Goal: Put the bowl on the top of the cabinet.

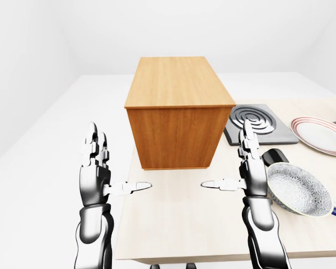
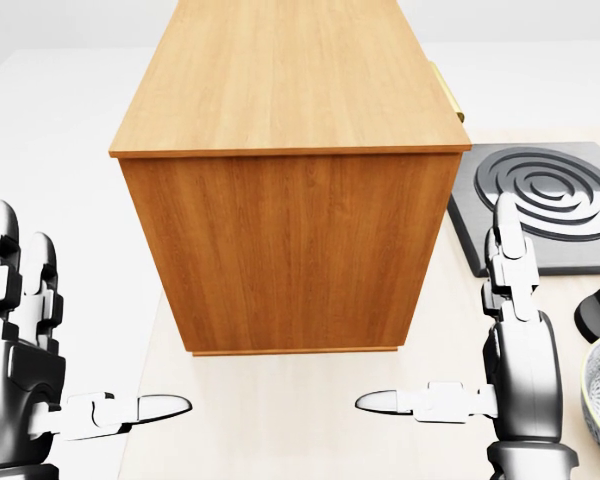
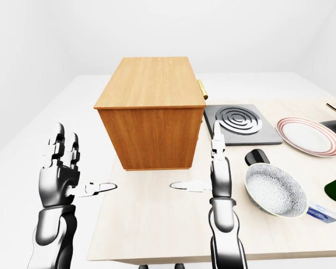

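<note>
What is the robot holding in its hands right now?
Nothing. The left robot hand and right robot hand are open and empty; the bowl sits untouched on the table.
</note>
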You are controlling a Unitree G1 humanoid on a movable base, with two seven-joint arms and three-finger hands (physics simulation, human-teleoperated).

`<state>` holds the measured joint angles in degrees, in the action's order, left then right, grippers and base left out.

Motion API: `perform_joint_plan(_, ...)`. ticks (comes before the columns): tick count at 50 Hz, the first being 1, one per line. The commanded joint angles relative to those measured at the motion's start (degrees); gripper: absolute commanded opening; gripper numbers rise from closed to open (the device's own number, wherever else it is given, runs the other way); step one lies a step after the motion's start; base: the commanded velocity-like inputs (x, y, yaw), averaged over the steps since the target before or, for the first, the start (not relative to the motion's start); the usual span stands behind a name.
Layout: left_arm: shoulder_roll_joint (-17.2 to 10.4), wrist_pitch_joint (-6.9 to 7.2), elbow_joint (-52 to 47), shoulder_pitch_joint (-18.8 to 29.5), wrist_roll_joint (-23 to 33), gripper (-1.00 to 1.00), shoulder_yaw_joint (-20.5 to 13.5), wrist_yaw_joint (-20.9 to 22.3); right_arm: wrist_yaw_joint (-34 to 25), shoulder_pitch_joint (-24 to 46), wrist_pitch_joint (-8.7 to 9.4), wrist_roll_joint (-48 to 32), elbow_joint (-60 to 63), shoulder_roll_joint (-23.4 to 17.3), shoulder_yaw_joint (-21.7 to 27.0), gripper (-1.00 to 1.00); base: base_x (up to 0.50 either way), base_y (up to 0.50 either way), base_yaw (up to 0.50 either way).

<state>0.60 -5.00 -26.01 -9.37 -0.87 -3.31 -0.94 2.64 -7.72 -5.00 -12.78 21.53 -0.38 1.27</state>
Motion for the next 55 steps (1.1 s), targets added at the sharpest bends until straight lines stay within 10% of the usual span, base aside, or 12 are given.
perform_joint_plan(1, 0.0, 0.00, -0.1, 0.0, 0.0, 1.00, 0.0, 0.0, 0.0, 0.2, 0.00, 0.0, -0.3, 0.0, 0.0, 1.00, 0.08, 0.00, 0.00)
perform_joint_plan(39, 0.1, 0.00, 1.3, 0.3, 0.1, 1.00, -0.4, -0.4, 3.1, 1.7, 0.00, -7.8, 4.8, -0.7, 3.6, 1.00, 0.04, 0.00, 0.00)
perform_joint_plan(48, 0.1, 0.00, 0.9, 0.5, 0.2, 1.00, -0.4, -1.1, -2.5, 2.5, 0.00, -14.8, 11.5, -2.4, 7.9, 1.00, 0.00, 0.00, 0.00)
perform_joint_plan(52, 0.1, 0.00, 1.8, 0.9, 0.4, 1.00, -0.6, -1.5, -8.4, 3.7, 4.44, -15.4, 13.9, -4.8, 12.3, 1.00, 0.00, 0.00, 0.00)
perform_joint_plan(55, 0.0, 0.00, 2.1, 1.0, 0.4, 1.00, -0.6, -1.8, -11.0, 2.9, 2.43, -18.1, 13.5, -6.4, 16.0, 1.00, 0.00, 0.00, 0.00)
